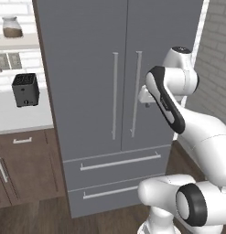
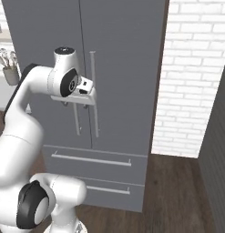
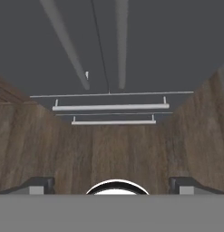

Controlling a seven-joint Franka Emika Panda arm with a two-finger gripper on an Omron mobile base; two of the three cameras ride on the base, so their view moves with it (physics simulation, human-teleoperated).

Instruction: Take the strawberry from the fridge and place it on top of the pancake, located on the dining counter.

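You face the fridge (image 1: 119,91) with both doors shut, so whatever is inside is hidden from you. Its two slim handles (image 1: 115,95) run side by side down the middle seam, and two drawers (image 1: 119,162) with long bar pulls sit below.

Your gripper (image 2: 82,101) hangs just in front of those handles, about halfway up the doors, pointing down. The jaws stand wide open and hold nothing; in the hand view the two fingertips (image 3: 38,185) sit far apart at the bottom, looking down the fridge face to the drawer pulls and the wood floor (image 3: 113,154).

To the fridge's left a white worktop (image 1: 18,119) over brown cabinets (image 1: 27,164) carries a black toaster (image 1: 25,89), and a jar (image 1: 12,26) stands on a shelf above. In the right base view a utensil holder (image 2: 10,73) shows at the left edge. To the fridge's right runs a white brick wall (image 2: 196,77), close beside the right door, with a dark panel (image 2: 218,150) nearer you.
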